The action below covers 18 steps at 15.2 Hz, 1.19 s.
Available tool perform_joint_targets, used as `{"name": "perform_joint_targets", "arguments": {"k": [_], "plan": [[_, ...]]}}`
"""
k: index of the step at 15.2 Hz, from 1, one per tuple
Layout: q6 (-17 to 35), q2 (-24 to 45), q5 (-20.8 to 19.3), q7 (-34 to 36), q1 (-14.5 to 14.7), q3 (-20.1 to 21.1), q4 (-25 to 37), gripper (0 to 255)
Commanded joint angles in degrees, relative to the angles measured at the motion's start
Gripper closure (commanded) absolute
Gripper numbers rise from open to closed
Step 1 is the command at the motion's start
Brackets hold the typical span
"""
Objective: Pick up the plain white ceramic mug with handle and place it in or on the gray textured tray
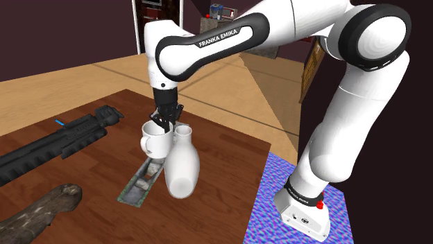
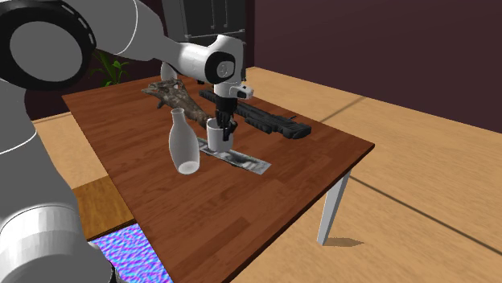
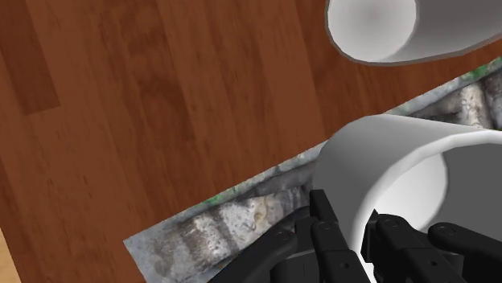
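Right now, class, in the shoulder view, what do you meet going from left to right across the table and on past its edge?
Black rifle-shaped object → white mug → white bottle → blue patterned stand.

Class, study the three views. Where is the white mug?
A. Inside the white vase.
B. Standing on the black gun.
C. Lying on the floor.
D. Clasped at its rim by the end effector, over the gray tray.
D: the end effector pinches the rim of the mug, with the tray beneath it in the wrist view.
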Motion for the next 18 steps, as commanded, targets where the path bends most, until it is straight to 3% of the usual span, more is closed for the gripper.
{"name": "perform_joint_targets", "arguments": {"k": [1, 11, 12, 17, 18], "plan": [[1.4, 0.4, -0.1, -0.1, 0.0, 0.0, -1.0, 255], [3.2, 1.1, -0.3, 0.0, 0.0, 0.0, -2.1, 255], [3.2, 1.1, -0.3, 0.0, 0.0, 0.0, -2.1, 0], [3.2, 1.1, -0.3, 0.0, 0.0, 0.0, -2.1, 0], [1.4, 0.6, -0.2, -0.1, 0.0, -0.1, -0.7, 0]]}}
